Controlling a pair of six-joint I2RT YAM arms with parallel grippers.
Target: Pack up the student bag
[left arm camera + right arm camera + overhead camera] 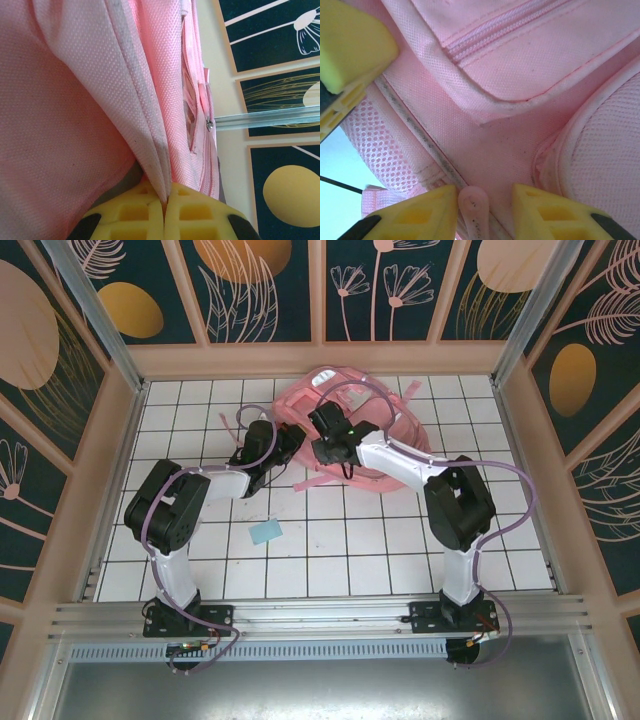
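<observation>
Bag braced, zip tab lined up

The student bag [400, 425] lies at the table's far middle. My left gripper [165, 202] is clamped on a fold of its fabric, I judge to steady it. My right gripper [485, 192], narrowly parted, straddles a pink pull tab [471, 204] without pinching it.

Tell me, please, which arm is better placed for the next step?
Right, probably: its jaws straddle a small pink tab on the large soft pink backpack; the left jaws are clamped on its fabric.

Matt woven pink cloth of the student bag [75, 100], mesh panel [380, 145], smooth yellow plastic pads [555, 215] on the right pincer [484, 200]
</observation>
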